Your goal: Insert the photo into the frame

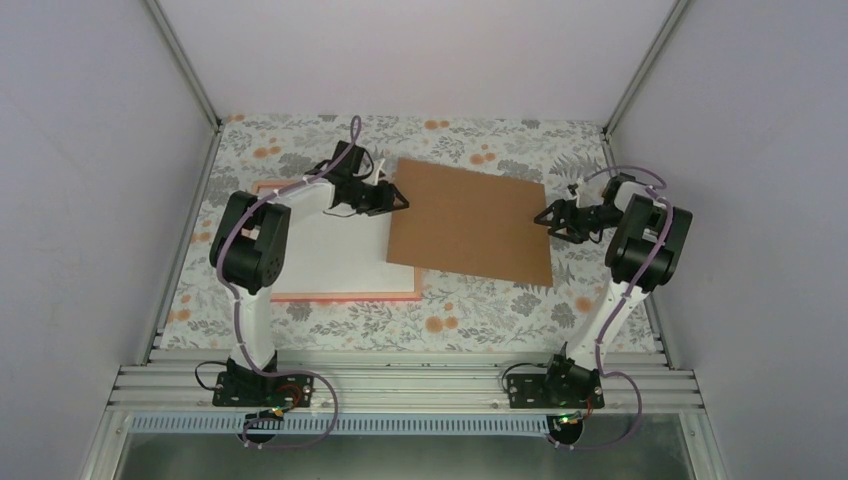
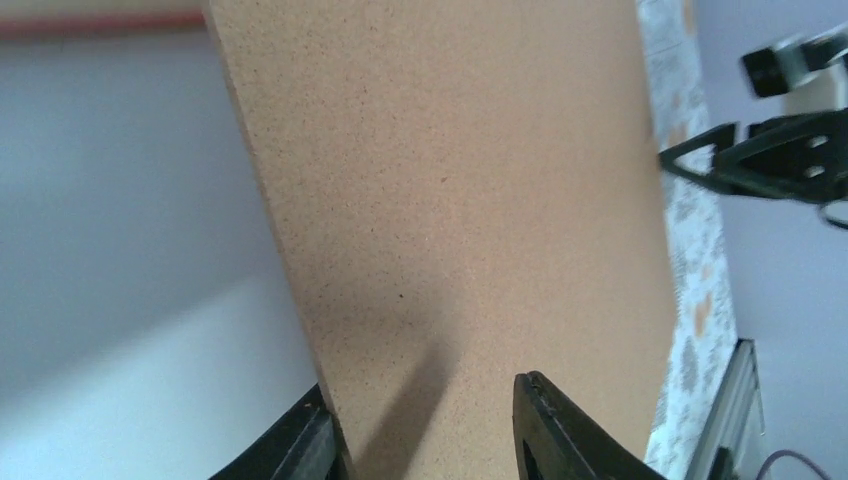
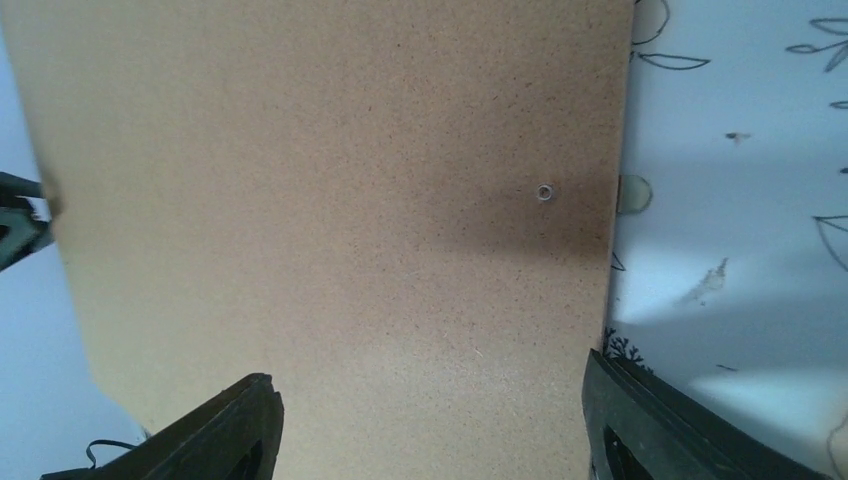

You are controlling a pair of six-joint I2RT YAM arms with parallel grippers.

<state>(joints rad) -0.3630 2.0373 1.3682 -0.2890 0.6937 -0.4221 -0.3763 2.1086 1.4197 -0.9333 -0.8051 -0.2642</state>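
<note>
Cardboard backing board (image 1: pixel 470 220) is lying on the floral tabletop (image 1: pixel 470 310), its left edge overlapping the pink frame (image 1: pixel 330 297) (white sheet (image 1: pixel 340 255) inside, no print showing), which is resting flat beneath the left arm (image 1: pixel 250 240); we are seeing the left end effector (image 1: pixel 395 197) straddling that edge, though we cannot tell whether it is clamping; the right end effector (image 1: pixel 545 220) is sitting at the opposite edge, jaws standing apart.

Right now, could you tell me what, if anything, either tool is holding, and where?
It cannot be told: the left tool brackets the left edge of the brown board, grip unconfirmed; the right tool stands open, holding nothing.
</note>
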